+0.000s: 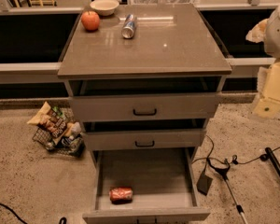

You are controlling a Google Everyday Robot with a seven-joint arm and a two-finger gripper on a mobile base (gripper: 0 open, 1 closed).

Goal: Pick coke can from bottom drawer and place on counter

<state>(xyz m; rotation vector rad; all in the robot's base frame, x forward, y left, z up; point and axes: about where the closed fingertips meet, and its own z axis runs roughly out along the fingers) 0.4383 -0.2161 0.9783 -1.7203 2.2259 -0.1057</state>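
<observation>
The coke can (121, 194) lies on its side near the front of the open bottom drawer (149, 171), left of its middle. The counter (168, 45) is the glossy grey-brown cabinet top above the drawers. My gripper (269, 99) hangs at the right edge of the view, beside the cabinet and higher than the counter. It is well above and to the right of the can and touches nothing.
On the counter's far left stand a red-orange fruit (90, 20), a white bowl (104, 6) and a silver-and-blue can (129, 26) on its side. The two upper drawers are slightly open. A wire basket of snack bags (56, 130) sits on the floor at left. Cables and a pole (226, 169) lie at right.
</observation>
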